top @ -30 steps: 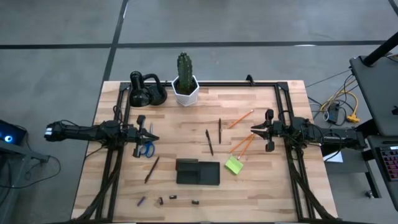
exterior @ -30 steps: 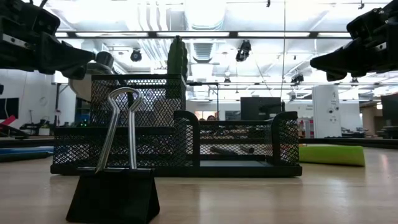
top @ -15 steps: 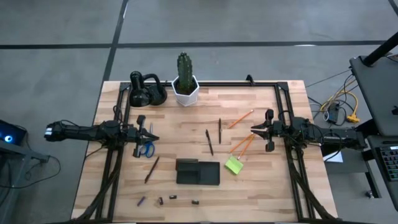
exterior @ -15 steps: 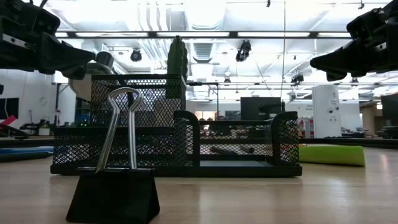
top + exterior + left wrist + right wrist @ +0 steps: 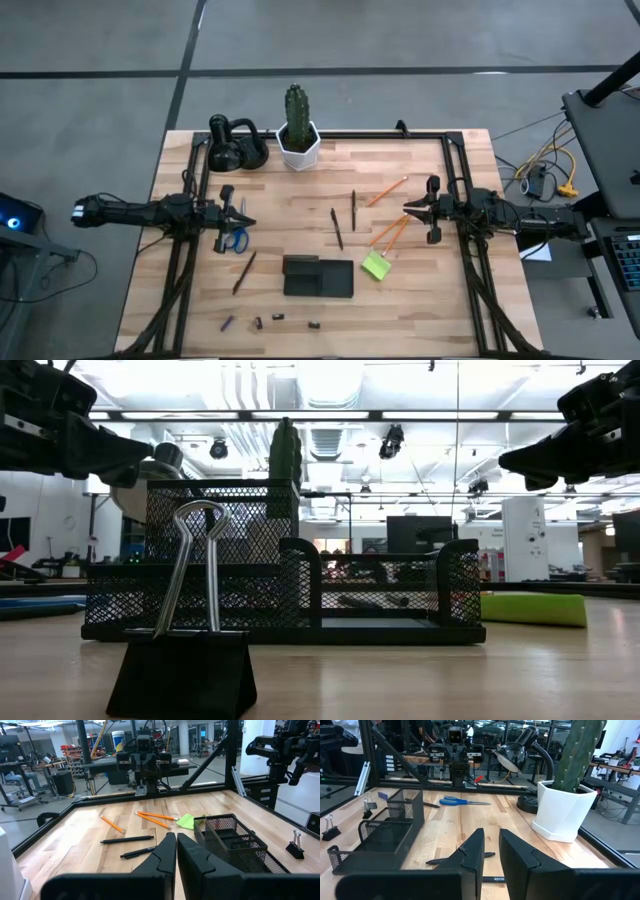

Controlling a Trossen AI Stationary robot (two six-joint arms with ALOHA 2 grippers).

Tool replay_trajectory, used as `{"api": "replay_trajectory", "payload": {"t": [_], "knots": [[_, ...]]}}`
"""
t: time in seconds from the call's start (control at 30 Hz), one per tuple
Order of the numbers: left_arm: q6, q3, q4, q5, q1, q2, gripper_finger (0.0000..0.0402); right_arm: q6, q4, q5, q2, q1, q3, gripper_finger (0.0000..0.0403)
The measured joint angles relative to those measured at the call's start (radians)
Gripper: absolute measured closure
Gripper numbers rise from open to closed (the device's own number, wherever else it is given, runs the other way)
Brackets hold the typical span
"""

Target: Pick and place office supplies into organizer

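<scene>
- No change over last sec: left gripper (image 5: 243, 221) clenched, empty, blue-handled scissors (image 5: 235, 239) just below.
- Right gripper (image 5: 408, 210) slightly parted, empty, thin orange pencils (image 5: 390, 232) beside.
- Black mesh organizer (image 5: 318, 277) got nothing; task not begun.

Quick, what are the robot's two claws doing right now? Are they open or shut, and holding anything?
Left gripper: shut, holding nothing, up above the table.
Right gripper: a little open, holding nothing, up above the table.
</scene>
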Motion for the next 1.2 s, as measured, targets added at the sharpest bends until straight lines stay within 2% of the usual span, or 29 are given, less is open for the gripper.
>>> {"api": "replay_trajectory", "payload": {"t": [0.2,0.57,0.77,0.87,1.03,1.2], "knots": [[0.0,0.0,0.0,0.0,0.0,0.0,0.0402,-0.056,0.0,0.0,0.0,0.0,0.0,0.0355],[0.0,0.0,0.0,0.0,0.0,0.0,0.0402,-0.053,0.005,0.0,0.0,0.0,0.0,0.0355],[0.0,0.0,0.0,0.0,0.0,0.0,0.0402,-0.099,0.071,0.0,0.0,0.0,0.0,0.0355],[0.001,0.0,0.005,-0.001,0.0,0.0,0.0402,-0.154,0.181,0.0,0.0,0.0,0.0,0.0355],[0.002,0.0,0.166,-0.016,0.0,-0.002,0.0402,-0.18,0.381,0.0,0.0,0.0,0.0,0.0355],[0.0,0.0,0.277,-0.017,0.0,-0.001,0.0402,-0.185,0.403,0.0,0.0,0.0,0.0,0.0355]]}}
